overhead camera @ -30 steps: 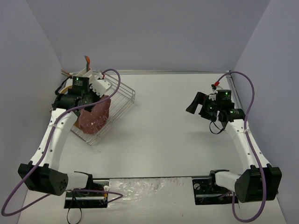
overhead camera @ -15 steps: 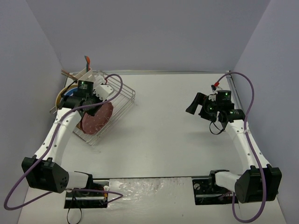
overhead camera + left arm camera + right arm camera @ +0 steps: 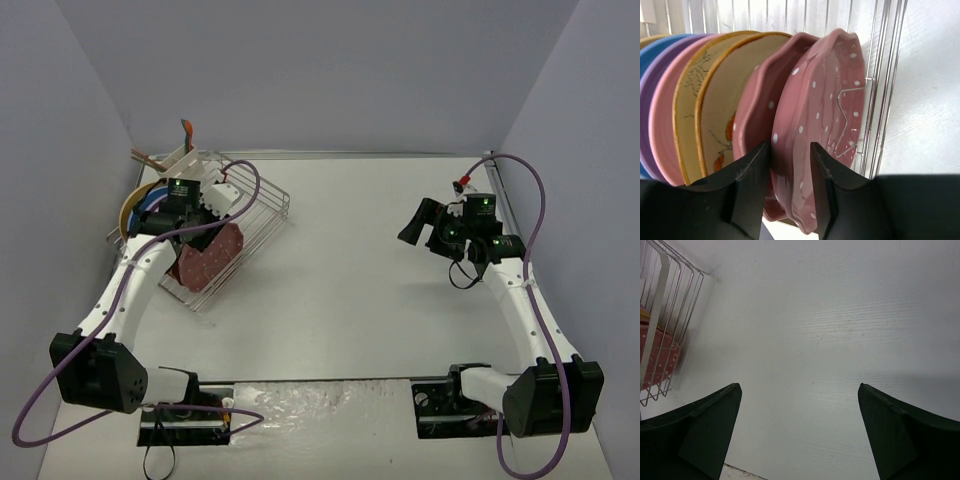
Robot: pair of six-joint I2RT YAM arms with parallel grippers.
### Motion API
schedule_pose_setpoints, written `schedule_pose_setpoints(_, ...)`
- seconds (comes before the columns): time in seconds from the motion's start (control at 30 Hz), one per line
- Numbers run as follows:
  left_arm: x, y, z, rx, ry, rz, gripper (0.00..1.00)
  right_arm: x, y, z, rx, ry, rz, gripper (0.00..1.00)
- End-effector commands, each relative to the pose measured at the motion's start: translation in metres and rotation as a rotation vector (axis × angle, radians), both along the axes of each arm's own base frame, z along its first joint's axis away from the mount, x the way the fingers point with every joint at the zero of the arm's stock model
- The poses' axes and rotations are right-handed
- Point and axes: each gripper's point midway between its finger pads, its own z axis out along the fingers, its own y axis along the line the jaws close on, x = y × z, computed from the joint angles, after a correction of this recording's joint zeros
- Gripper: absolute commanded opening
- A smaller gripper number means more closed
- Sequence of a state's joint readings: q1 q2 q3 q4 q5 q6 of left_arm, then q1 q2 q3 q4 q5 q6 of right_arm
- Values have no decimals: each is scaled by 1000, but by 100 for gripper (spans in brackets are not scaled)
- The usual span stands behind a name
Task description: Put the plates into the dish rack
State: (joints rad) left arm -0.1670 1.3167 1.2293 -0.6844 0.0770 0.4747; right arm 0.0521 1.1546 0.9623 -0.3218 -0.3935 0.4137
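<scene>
Since a second ago, the dotted plate point(image 3: 815, 125) has settled upright into the dish rack point(image 3: 260, 215), far left. My left jaws are releasing its rim. Next, I judge: lift clear. Right jaws gape idle.

Robotics lab test booth: plain lavender walls point(image 3: 320, 70) close in a bare white table point(image 3: 350, 270) on three sides. Two white-and-black robot arms, the left arm point(image 3: 120, 295) and the right arm point(image 3: 520, 300), rise from black brackets point(image 3: 185, 425) bolted at the table's 7 and 5 o'clock, with purple cables point(image 3: 543, 195) looping off them. At 10 o'clock stands the one household touch: a wire dish rack point(image 3: 265, 215) filled with plates point(image 3: 715, 110).
</scene>
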Motion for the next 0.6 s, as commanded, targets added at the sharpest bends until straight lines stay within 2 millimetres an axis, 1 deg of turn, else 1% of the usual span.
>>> schedule_pose_setpoints(0.0,16,1,45,-30,-172,13,36,6,0,18,6,-80,6,99)
schedule_pose_setpoints(0.07,16,1,49,-33,-184,14,39,6,-1,21,6,-88,6,99)
schedule_pose_setpoints(0.13,14,1,59,-46,-209,16,45,6,-2,25,5,-99,4,99)
schedule_pose_setpoints(0.33,4,-4,98,-120,-315,33,62,10,-4,46,-1,-157,-1,99)
schedule_pose_setpoints(0.43,-4,-4,120,-160,-377,55,68,12,-10,62,-20,-207,-18,99)
schedule_pose_setpoints(0.5,-11,-1,134,-185,-414,91,71,12,-15,74,-40,-246,-32,99)
schedule_pose_setpoints(0.57,-23,6,154,-214,-473,143,73,13,-20,94,-64,-304,-50,100)
